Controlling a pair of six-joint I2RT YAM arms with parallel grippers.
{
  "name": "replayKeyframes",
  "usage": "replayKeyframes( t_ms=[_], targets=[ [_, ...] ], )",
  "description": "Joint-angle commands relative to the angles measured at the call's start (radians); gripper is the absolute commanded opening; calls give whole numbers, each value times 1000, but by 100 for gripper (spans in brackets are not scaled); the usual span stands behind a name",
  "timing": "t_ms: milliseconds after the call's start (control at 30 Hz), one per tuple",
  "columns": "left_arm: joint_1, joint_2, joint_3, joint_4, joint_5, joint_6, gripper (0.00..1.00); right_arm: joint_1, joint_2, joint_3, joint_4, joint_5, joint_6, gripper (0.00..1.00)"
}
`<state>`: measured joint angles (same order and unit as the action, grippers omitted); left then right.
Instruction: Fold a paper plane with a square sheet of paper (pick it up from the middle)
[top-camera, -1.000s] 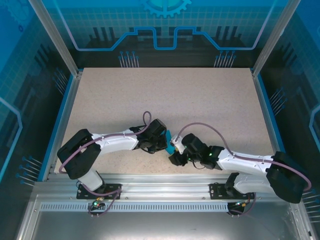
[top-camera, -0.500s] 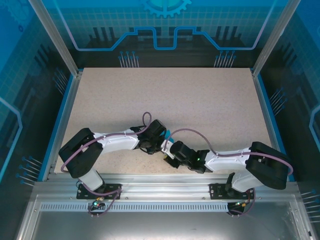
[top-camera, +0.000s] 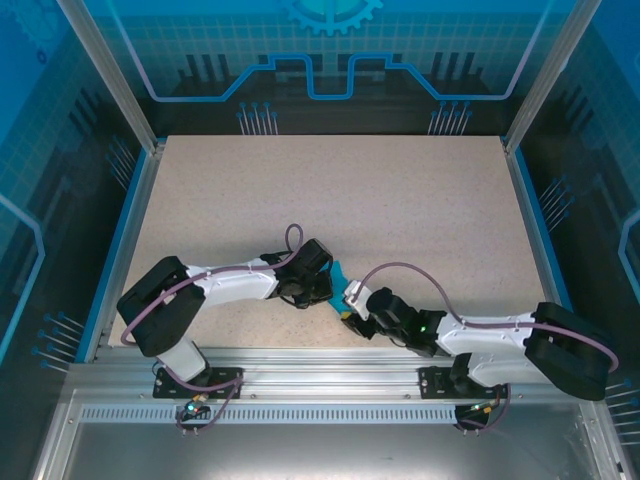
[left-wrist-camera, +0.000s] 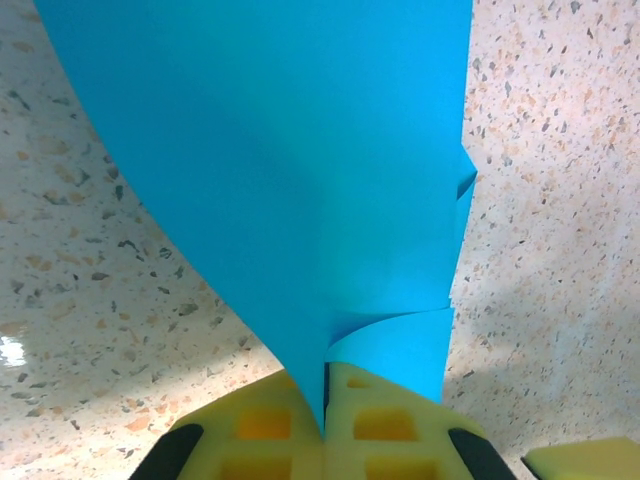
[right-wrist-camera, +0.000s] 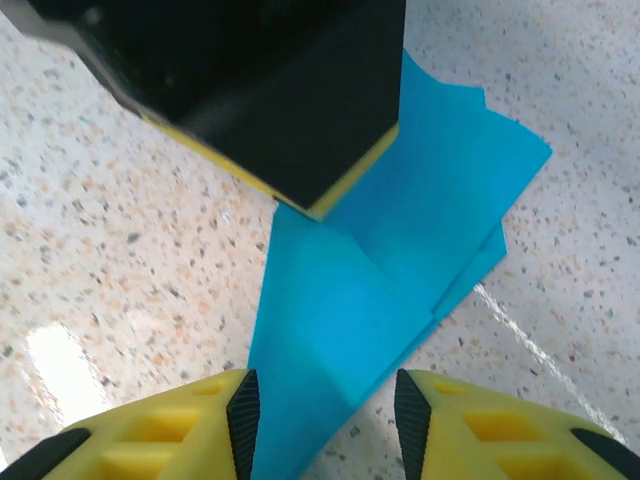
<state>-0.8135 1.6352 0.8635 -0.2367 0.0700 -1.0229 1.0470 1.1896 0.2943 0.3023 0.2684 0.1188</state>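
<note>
The teal-blue paper plane (right-wrist-camera: 380, 270) is a folded, layered sheet with a pointed end, lying low over the speckled table. My left gripper (left-wrist-camera: 324, 405) is shut on one folded edge of it, and the paper (left-wrist-camera: 300, 150) fans out ahead of the yellow pads. In the top view the left gripper (top-camera: 322, 287) and the right gripper (top-camera: 350, 303) meet at the paper (top-camera: 338, 271) near the table's front. My right gripper (right-wrist-camera: 325, 410) is open, and the pointed end lies between its jaws. The left gripper's black body (right-wrist-camera: 250, 90) hangs over the paper's far part.
The speckled tabletop (top-camera: 400, 200) stretches back to the blue-lit rear wall. A blue rail (top-camera: 118, 240) borders its left side, and the metal frame (top-camera: 320, 365) with both arm bases runs along the front. A yellow finger of the right gripper (left-wrist-camera: 585, 460) shows beside the left one.
The right arm swung its elbow left and then back out to the right, with its gripper staying at the paper. The left arm has held still with the paper.
</note>
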Motion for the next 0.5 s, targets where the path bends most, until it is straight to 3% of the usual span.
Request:
replayKeyframes(
  t_ms=[0,467],
  targets=[
    [6,-24,25,5,32,-19,0,16,23,34,42,-31,-18,44],
    [19,-35,31,3,86,-43,0,71,162,57,150,98,-121,43]
  ],
)
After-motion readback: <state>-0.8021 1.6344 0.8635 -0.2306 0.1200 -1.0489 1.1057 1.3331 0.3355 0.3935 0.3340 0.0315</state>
